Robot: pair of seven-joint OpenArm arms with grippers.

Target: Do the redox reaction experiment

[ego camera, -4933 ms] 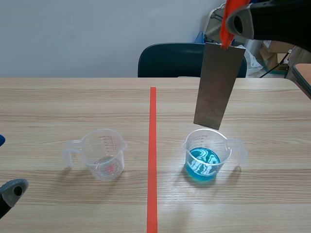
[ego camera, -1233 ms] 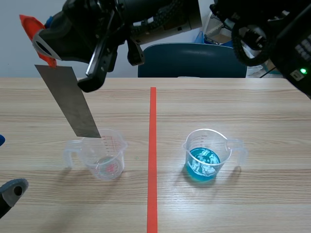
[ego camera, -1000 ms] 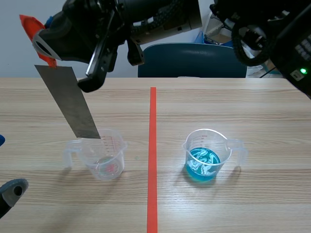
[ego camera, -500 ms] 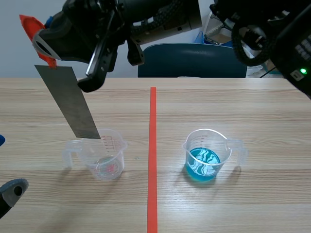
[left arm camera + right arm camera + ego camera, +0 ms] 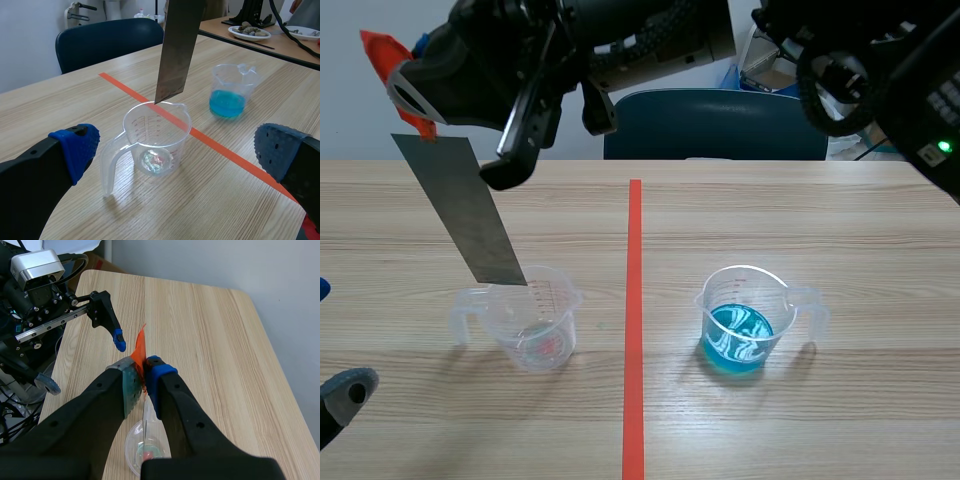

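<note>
While our right end effector (image 5: 143, 371) pinches the metal strip (image 5: 470, 215) over the left cup (image 5: 536, 322), our left end effector (image 5: 177, 150) sits spread.

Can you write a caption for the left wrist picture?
A metal strip hangs over the clear measuring cup; the cup of blue liquid sits beyond the tape line.

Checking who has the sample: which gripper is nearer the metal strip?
Right. The right gripper clamps the metal strip by its top end, above the clear cup; the left gripper sits open, low, with that cup ahead of it.
</note>
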